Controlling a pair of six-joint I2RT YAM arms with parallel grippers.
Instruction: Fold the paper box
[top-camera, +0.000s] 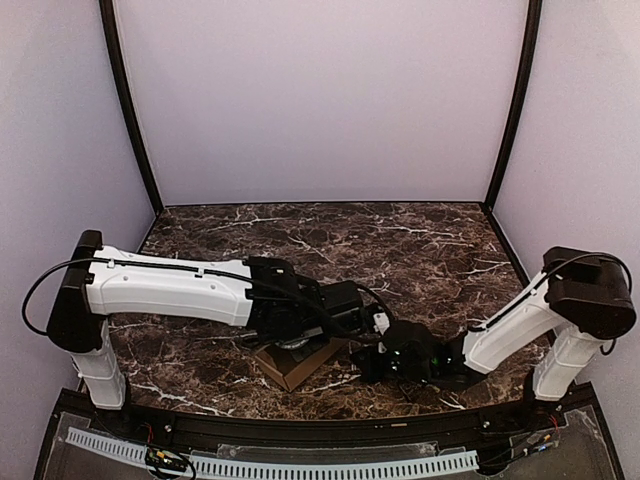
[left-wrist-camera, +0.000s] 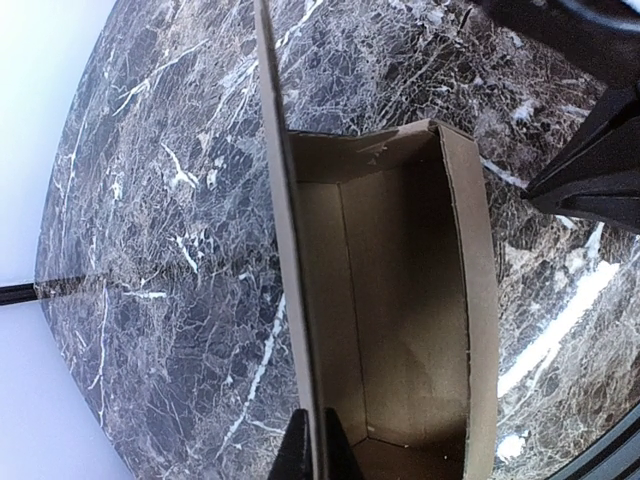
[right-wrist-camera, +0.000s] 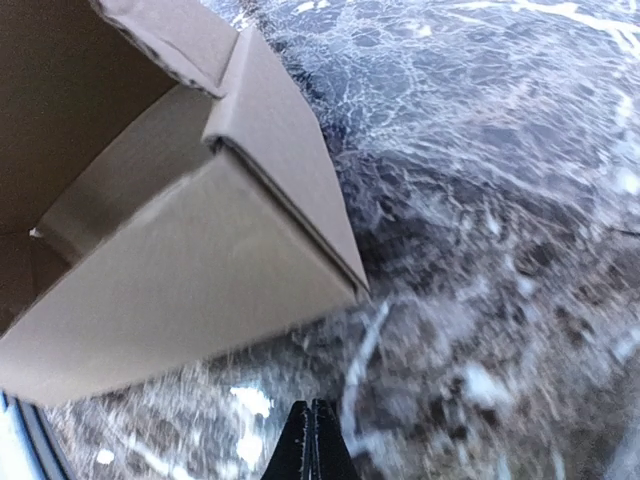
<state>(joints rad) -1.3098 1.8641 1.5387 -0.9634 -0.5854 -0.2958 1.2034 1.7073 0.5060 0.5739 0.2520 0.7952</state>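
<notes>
White link shells on left arm (top-camera: 170, 290) and right arm (top-camera: 505, 340); joints, shoulder housings black. Black cable (top-camera: 24, 305) loops off left shoulder. Green LEDs (top-camera: 400, 352) on right wrist. Fingers of right tool (right-wrist-camera: 311, 410) black, tapered.

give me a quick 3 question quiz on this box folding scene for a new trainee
1. True or false: the paper box is folded shut on top.
2. Which one pinches the box's upright wall? A: left gripper B: right gripper
3. Fill in: the right gripper's jaws are ____, holding nothing.
Key: 1 false, its inside is open to view; 2 A; 3 shut.
</notes>
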